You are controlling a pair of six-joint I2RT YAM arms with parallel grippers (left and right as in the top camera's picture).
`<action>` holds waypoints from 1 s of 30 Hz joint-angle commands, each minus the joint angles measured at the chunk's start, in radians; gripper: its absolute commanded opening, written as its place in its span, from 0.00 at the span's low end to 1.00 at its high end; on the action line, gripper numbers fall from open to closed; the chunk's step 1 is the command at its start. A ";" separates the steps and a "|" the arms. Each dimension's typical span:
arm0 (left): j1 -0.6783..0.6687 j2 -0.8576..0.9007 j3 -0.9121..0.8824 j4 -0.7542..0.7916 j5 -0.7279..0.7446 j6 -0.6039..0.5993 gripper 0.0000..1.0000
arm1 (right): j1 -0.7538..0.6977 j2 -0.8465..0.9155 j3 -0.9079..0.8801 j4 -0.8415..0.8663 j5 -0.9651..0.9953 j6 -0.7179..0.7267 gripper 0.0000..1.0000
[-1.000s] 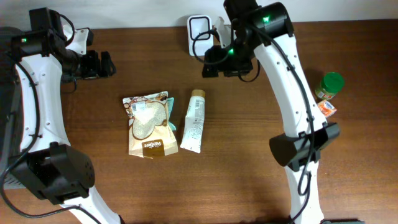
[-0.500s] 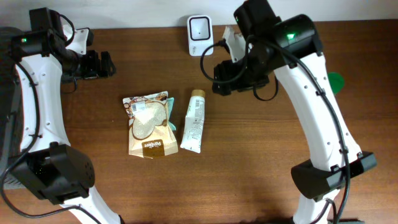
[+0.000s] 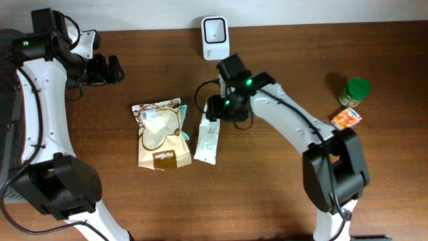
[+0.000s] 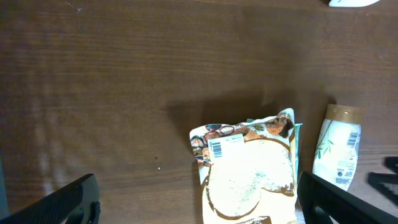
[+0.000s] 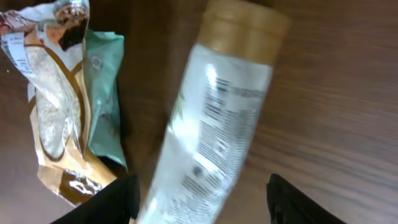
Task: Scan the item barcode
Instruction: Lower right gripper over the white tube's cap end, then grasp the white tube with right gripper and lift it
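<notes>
The white tube point(image 3: 207, 137) lies flat mid-tabletop, gold cap toward the far edge, and the right gripper point(image 3: 217, 107) hangs over that cap end. Its jaws stand apart, one finger point(image 5: 115, 199) on each side of the tube, a gap showing, no clamp on it. Up close the tube's label is rows of dark print, too blurred to read. From the left wrist view there's a green leaf drawing and a small block of print nearer its cap. Just beside it, toward the left edge, sits the brown and white pouch point(image 3: 159, 134), a white barcode sticker point(image 4: 224, 146) at its top, white brand lettering on its brown band too small to make out. White scanner point(image 3: 215, 30) at the far edge. Green-lidded jar point(image 3: 356, 91) and orange packet point(image 3: 346, 118) near the right edge. Left gripper point(image 3: 107, 69) up by the far-left corner, jaws wide apart, empty
</notes>
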 commanded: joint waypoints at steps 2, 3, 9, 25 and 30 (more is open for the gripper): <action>-0.003 -0.023 0.006 -0.002 0.008 0.016 0.99 | 0.016 0.068 -0.007 0.027 0.005 0.102 0.63; -0.003 -0.023 0.006 -0.002 0.008 0.016 0.99 | 0.015 0.077 -0.007 0.026 0.004 0.109 0.63; -0.003 -0.023 0.006 -0.002 0.008 0.016 0.99 | 0.014 0.092 -0.007 -0.012 -0.026 0.108 0.62; -0.003 -0.023 0.006 -0.002 0.008 0.016 0.99 | 0.008 0.092 -0.124 -0.005 -0.222 0.033 0.67; -0.003 -0.023 0.006 -0.002 0.008 0.016 0.99 | 0.011 0.092 -0.134 0.063 -0.229 0.033 0.56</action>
